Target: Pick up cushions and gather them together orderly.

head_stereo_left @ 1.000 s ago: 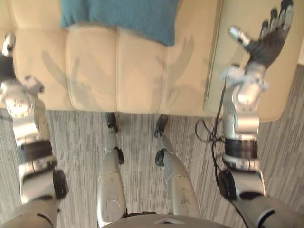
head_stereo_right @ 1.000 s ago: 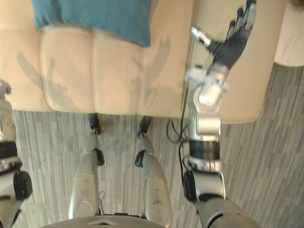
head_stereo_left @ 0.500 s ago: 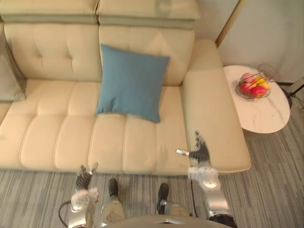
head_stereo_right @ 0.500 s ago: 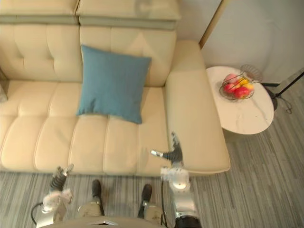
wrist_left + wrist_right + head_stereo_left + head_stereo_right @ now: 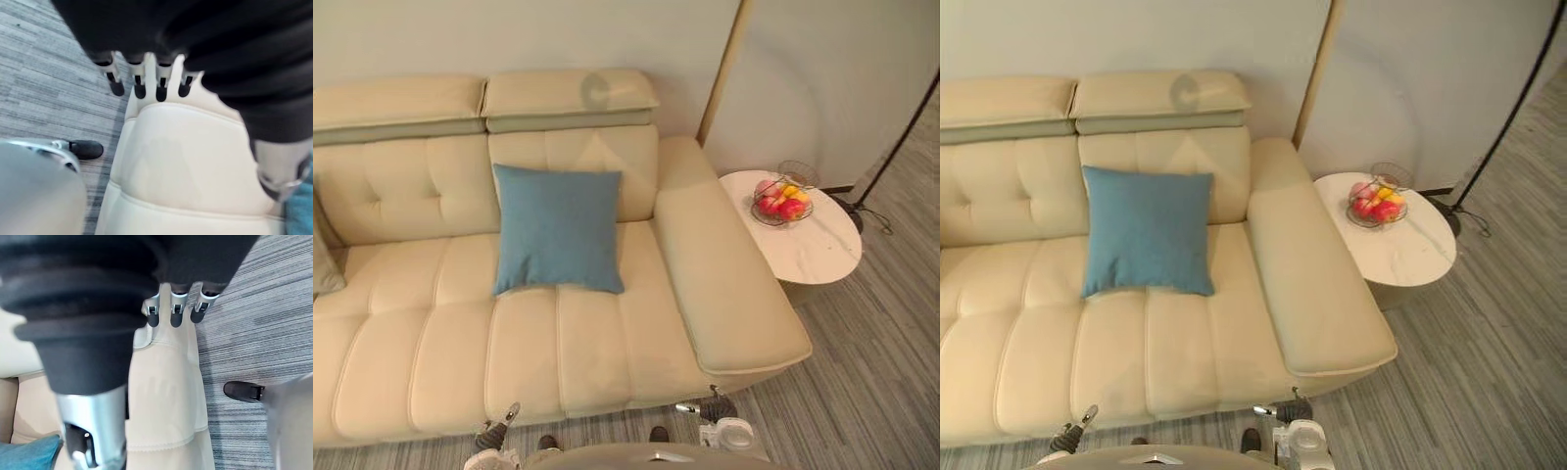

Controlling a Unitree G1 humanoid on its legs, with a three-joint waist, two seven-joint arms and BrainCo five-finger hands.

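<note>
On the cream sofa, the blue cushion stands propped against the backrest at about 12 o'clock from the robot, its lower edge on the seat. A second, greyish cushion is cut off at the 9 o'clock edge of the head views, well apart from the blue one.

Both hands hang low at 6 o'clock, before the sofa's front edge. The left hand and the right hand each show straight, relaxed fingers in their wrist views, with nothing held.

The blue cushion looks light, soft and well stuffed, and its woven cover is likely to give the fingers good friction. It is not fragile, but it would probably sag and swing if pinched by one corner. A firmer hold would be one hand on each side edge, at 3 and 9 o'clock on its face. A deep grip over the middle of the top edge, with the thumb behind, should also work.

The round white desk with its fruit basket sits at 2 o'clock, clear of any carry toward the grey cushion.
</note>
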